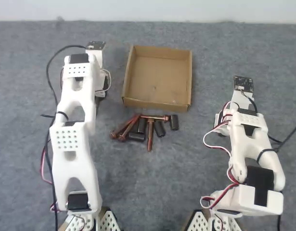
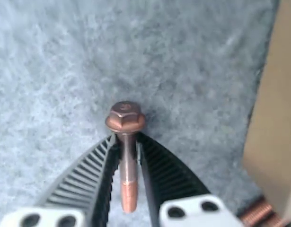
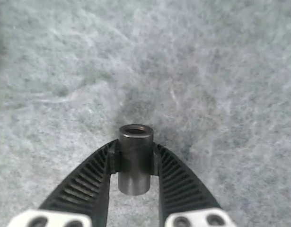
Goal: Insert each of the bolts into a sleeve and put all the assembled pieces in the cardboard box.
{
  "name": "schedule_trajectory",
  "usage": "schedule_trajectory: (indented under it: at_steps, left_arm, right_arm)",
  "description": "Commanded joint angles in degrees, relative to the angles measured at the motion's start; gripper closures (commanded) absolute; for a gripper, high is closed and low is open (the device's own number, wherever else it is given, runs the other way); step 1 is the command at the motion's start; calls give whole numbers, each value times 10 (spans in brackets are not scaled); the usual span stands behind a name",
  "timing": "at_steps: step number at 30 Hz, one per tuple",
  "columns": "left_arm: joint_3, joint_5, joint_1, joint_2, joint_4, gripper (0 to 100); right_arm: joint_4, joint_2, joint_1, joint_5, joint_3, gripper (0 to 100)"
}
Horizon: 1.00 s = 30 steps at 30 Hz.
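My left gripper (image 2: 127, 138) is shut on a copper bolt (image 2: 125, 118), whose hex head sticks out past the fingertips just above the grey carpet. My right gripper (image 3: 135, 149) is shut on a dark sleeve (image 3: 134, 161) with its open bore facing outward. In the high view the left arm (image 1: 75, 120) stands left of the cardboard box (image 1: 131, 67), and the right arm (image 1: 249, 139) stands to the box's right. Several loose copper bolts (image 1: 150, 132) and dark sleeves (image 1: 160, 128) lie in a pile in front of the box.
The box wall (image 2: 273, 118) is close beside my left gripper, and the threaded end of another bolt (image 2: 256, 215) lies at its foot. Grey carpet covers the table. Cables trail from both arms.
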Motion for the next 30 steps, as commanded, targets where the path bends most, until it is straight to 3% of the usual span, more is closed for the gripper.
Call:
schedule_trajectory:
  at_steps: [1,7,12,19,25,30]
  left_arm:
    - [124,8,-4,-128,-73,991]
    - [376,9,0,-302,-223,990]
    - [490,48,0,-375,-268,990]
    - [547,194,-26,-400,-270,990]
    - [572,200,-62,-413,-271,983]
    - [574,197,-73,-420,-266,866]
  right_arm:
    - [-4,-4,4,8,-37,992]
    - [-2,-4,4,8,-37,992]
    - [0,-4,4,8,-37,992]
    - [1,-4,4,8,-37,992]
    - [2,-4,4,8,-36,992]
    - [2,-4,4,9,-36,992]
